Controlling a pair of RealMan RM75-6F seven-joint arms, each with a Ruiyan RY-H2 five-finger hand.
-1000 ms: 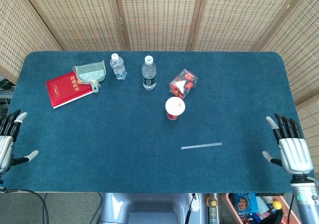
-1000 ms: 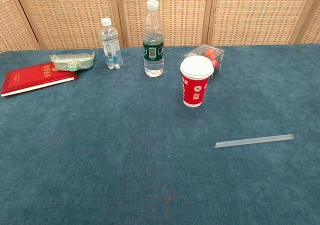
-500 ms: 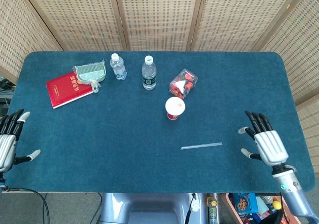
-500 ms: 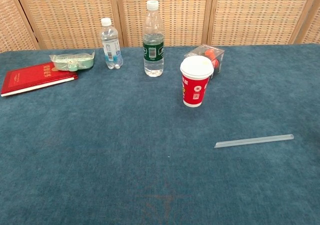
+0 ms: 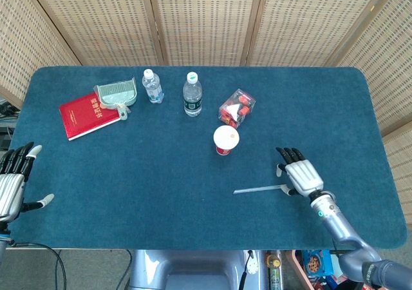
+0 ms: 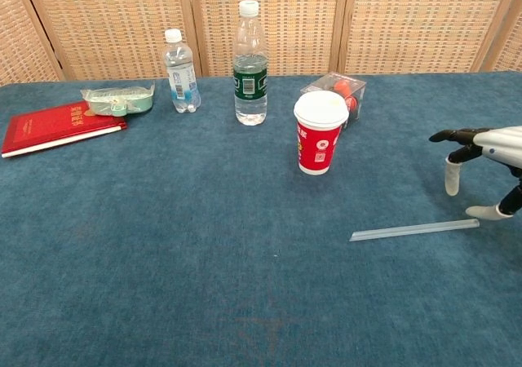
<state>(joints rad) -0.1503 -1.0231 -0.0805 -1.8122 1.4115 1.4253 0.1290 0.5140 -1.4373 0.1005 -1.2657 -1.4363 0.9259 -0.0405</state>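
My right hand (image 5: 300, 176) hovers open, palm down, over the right end of a clear straw (image 5: 259, 189) lying flat on the blue table (image 5: 161, 174). In the chest view that hand (image 6: 481, 161) enters from the right, fingers spread just above the straw (image 6: 414, 230), holding nothing. A red paper cup with a white lid (image 5: 226, 139) (image 6: 320, 131) stands to the left of it. My left hand (image 5: 13, 182) stays open at the table's left front edge, holding nothing; the chest view does not show it.
At the back stand a small water bottle (image 5: 152, 86), a taller bottle with a green label (image 5: 192, 95), a clear box of red items (image 5: 236, 107), a green dustpan (image 5: 116, 96) and a red book (image 5: 85, 114). Wicker screens (image 5: 206, 19) close the far side.
My right hand moved left and inward from the table's right edge to above the straw's right end, entering the chest view. The left hand barely shifted.
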